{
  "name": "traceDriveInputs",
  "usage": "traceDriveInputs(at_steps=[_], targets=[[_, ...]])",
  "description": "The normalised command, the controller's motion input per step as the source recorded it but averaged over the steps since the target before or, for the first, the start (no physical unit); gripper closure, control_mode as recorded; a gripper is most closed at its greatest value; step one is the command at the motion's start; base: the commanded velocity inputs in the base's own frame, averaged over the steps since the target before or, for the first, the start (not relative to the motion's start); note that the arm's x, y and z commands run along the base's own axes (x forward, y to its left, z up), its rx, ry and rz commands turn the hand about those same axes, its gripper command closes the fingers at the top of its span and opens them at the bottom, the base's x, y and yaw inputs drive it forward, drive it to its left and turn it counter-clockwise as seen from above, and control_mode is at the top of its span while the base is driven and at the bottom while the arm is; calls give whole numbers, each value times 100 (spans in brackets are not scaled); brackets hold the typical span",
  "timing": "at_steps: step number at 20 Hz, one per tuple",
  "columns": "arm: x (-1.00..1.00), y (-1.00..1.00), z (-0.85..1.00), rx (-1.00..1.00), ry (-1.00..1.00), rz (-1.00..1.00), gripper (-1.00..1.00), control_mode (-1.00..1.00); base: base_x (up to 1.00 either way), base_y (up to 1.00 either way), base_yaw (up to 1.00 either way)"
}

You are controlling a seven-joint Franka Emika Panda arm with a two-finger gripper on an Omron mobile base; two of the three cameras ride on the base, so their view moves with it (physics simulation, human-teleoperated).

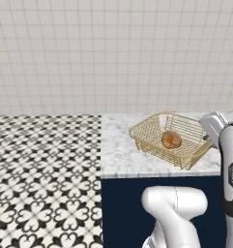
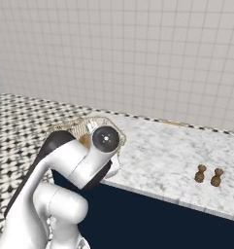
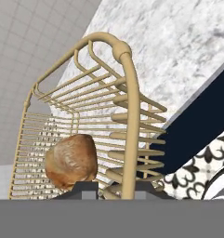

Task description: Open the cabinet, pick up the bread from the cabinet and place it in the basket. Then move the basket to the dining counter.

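In the left base view the bread (image 1: 171, 139) lies inside the wire basket (image 1: 152, 137), which is held up above the marble tabletop (image 1: 118, 155). The right base view shows two small brown shakers (image 2: 208, 175) far right. In the hand view the jaws clamp the basket's rim; only lowering and releasing it seem left.

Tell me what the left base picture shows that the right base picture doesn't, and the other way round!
Left base view: the bread lies in plain sight inside the basket, with nothing in front of it.

Right base view: two small brown shakers stand on the marble, far from the basket, and the robot's arm covers most of the basket.

Both: the gold wire basket is held above the dining counter, near its end, with patterned floor and a tiled wall.
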Motion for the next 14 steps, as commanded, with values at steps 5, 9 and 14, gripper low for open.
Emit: traceDriveInputs(at_steps=[5,9,14], targets=[[95,0,-20,-2,2,-4,100,-100,0,0,0],[87,-36,-41,0,2,5,100,-100,0,0,0],[57,-50,-42,0,0,18,100,-100,0,0,0]])
